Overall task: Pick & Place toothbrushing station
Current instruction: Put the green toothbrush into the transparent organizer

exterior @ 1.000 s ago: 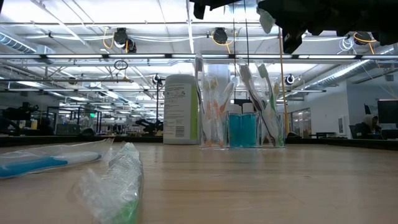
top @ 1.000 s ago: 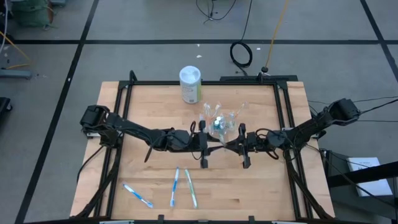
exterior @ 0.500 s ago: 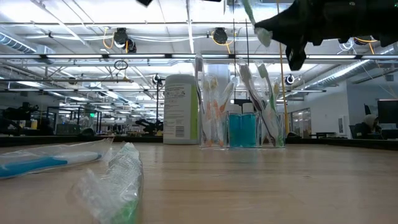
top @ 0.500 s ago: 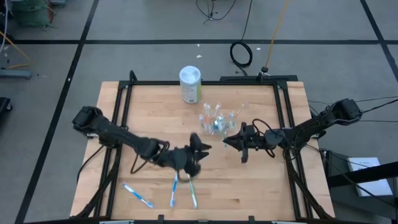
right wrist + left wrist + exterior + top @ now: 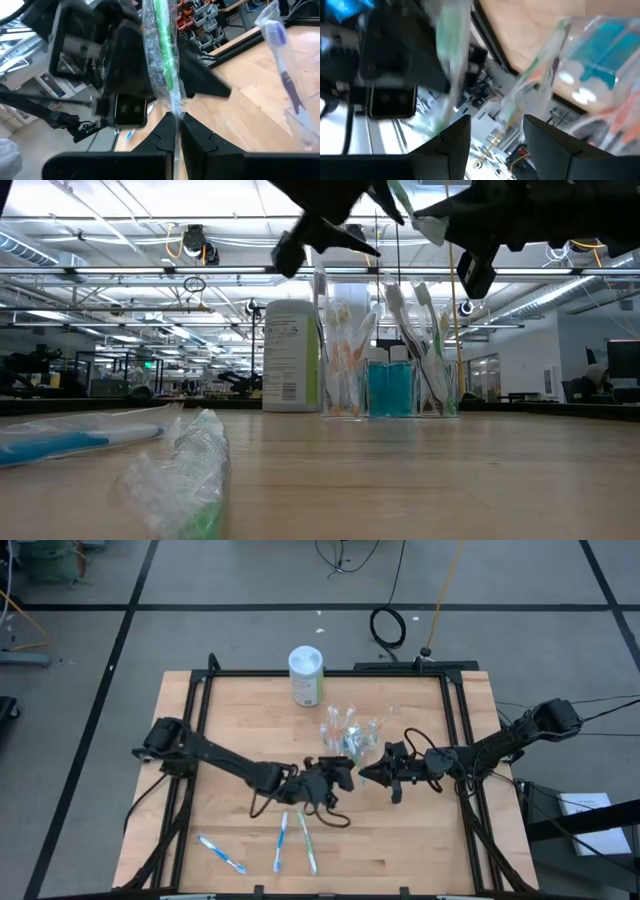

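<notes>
Two grippers: right fingers pinch wrapped green toothbrush; left fingers spread; canister label unreadable.

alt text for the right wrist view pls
The right tool is shut on a green toothbrush in a clear wrapper, held upright above the wooden table. The left arm looms dark just behind it, and a wrapped purple-and-white toothbrush stands to one side.
</notes>
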